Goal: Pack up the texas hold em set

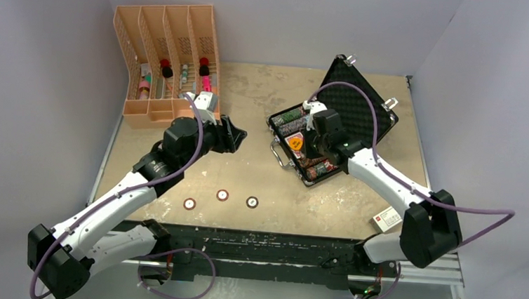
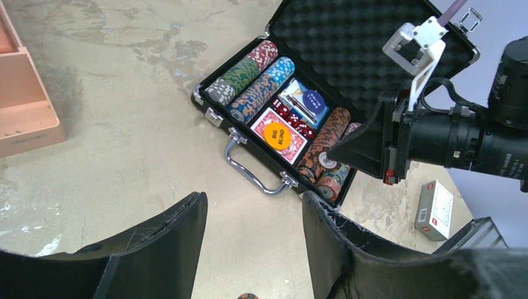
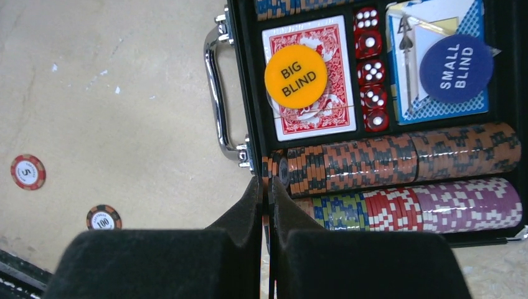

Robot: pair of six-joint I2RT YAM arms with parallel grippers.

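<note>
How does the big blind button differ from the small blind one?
The big blind button is orange with black lettering; the small blind button is dark blue with white lettering. The big blind button lies on the red deck, the small blind button on the blue deck. Both are round, flat in the case.

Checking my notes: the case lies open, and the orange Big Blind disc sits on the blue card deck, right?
Not quite: the case lies open, but the orange Big Blind disc sits on the red card deck, not the blue deck. The right wrist view shows it.
</note>
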